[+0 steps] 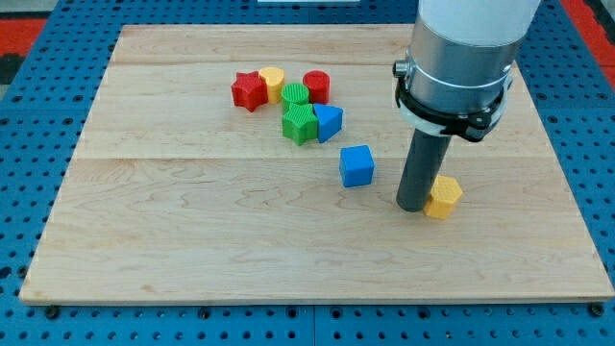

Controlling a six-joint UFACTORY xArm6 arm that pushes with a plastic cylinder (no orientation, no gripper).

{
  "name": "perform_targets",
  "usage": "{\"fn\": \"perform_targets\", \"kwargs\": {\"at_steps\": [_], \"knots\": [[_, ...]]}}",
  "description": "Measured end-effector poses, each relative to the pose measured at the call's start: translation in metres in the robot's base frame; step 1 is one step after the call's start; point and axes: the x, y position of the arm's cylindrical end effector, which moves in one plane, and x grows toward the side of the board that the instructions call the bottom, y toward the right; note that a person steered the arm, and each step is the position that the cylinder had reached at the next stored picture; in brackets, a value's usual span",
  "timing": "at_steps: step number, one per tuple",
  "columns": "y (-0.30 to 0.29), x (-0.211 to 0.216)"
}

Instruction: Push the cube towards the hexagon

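Right now my tip rests on the counter at the end of the straight dark rod; no jaws show on this arm, so their state cannot be told.

Touching my tip on the view's right is the yellow hexagon, pressed up against the rod's lower end and partly hidden behind it. Just to the view's left of my tip, with a narrow strip of bare wood between, sits the blue cube, square-faced and flat on the counter. Cube and hexagon are near each other, with the rod standing between them.

Farther off, toward the view's top left of my tip, the other blocks crowd together. Nearest is a blue block with slanted sides, its exact shape hard to make out, touching a green star-like block on its left. Just above those lies a green cylinder, and beside it on the view's right a red cylinder. To the left of the green cylinder is a small yellow block of rounded form, and touching that, farthest from my tip, a red star.

No container shows on the counter; every block lies straight on the wood. Around the counter runs a blue pegboard.
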Motion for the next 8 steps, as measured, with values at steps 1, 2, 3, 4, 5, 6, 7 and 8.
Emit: {"fn": "perform_targets", "kwargs": {"at_steps": [1,2,3,4,5,6,7,8], "knots": [[-0.001,0.0],[0.013,-0.014],[0.056,-0.021],[0.028,-0.067],[0.002,-0.091],[-0.038,-0.075],[-0.077,-0.08],[-0.115,-0.061]]}}
